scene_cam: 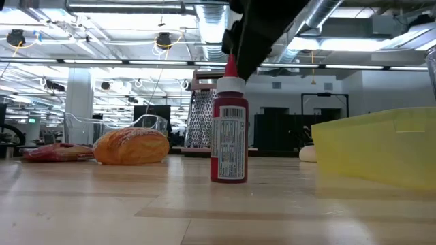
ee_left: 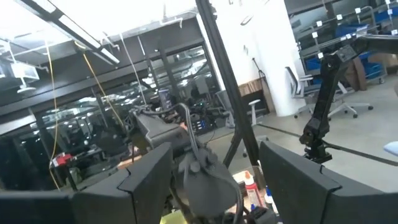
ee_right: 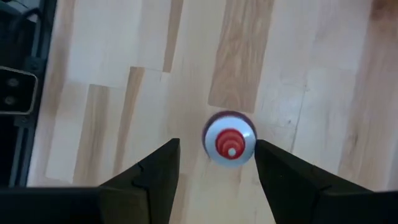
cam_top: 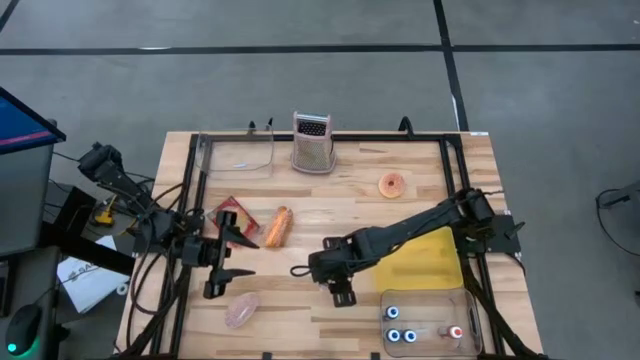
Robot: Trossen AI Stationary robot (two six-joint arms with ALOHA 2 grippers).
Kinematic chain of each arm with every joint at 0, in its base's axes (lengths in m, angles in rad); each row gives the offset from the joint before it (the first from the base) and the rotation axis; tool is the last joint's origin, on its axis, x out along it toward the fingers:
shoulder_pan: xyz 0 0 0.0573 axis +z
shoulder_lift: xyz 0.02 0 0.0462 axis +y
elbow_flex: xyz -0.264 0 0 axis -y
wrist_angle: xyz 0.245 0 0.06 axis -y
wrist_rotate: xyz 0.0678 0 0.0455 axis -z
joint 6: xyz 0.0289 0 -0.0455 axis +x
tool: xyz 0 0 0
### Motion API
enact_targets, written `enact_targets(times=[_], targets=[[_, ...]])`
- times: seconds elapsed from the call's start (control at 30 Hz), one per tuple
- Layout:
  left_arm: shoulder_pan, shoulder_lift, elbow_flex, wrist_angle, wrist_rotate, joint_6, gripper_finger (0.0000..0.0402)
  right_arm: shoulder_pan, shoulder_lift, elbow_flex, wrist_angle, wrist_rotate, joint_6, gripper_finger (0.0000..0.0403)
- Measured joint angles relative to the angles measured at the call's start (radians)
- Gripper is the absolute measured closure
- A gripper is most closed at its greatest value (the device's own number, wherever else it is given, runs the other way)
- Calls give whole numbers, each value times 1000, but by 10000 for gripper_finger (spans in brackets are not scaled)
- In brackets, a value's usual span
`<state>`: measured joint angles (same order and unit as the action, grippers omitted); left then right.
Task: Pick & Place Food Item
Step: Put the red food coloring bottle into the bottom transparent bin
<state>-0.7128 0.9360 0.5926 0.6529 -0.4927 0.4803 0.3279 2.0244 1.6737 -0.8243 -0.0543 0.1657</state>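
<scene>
The left gripper (cam_top: 222, 262) waits near the table's (cam_top: 350, 190) nine-o'clock edge, fingers spread wide and empty. The right gripper (ee_right: 214, 163) hangs straight over the red sauce bottle (scene_cam: 229, 129), jaws parted to either side of its cap and closed on nothing. The bottle stands upright near the table's middle, toward six o'clock.

The bottle looks tall and narrow, so a descent slightly off centre could let one finger strike the cap and tip it. A grip only on the tapered nozzle would likely slip.

Counted from nine o'clock across to three: one red packet (cam_top: 232, 213), one pale pink item (cam_top: 242, 311), one bread roll (cam_top: 279, 227), one clear container (cam_top: 236, 152), one grater (cam_top: 312, 143), one sauce bottle, one doughnut (cam_top: 392, 184), one yellow bin (cam_top: 425, 256), one clear tray (cam_top: 428, 318) holding four small round pieces
</scene>
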Motion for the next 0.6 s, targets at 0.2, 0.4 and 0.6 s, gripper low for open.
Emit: enact_targets(times=[0.2, 0.4, 0.6], targets=[[-1, 0, 0, 7, 0, 10, 164, -14, 29, 0, -1, 4, -31, 203], [-1, 0, 0, 10, 0, 13, 164, -20, 26, 1, 21, 3, -36, 203], [-1, 0, 0, 15, 0, 13, 164, -21, 26, 1, 45, 1, -43, 203]])
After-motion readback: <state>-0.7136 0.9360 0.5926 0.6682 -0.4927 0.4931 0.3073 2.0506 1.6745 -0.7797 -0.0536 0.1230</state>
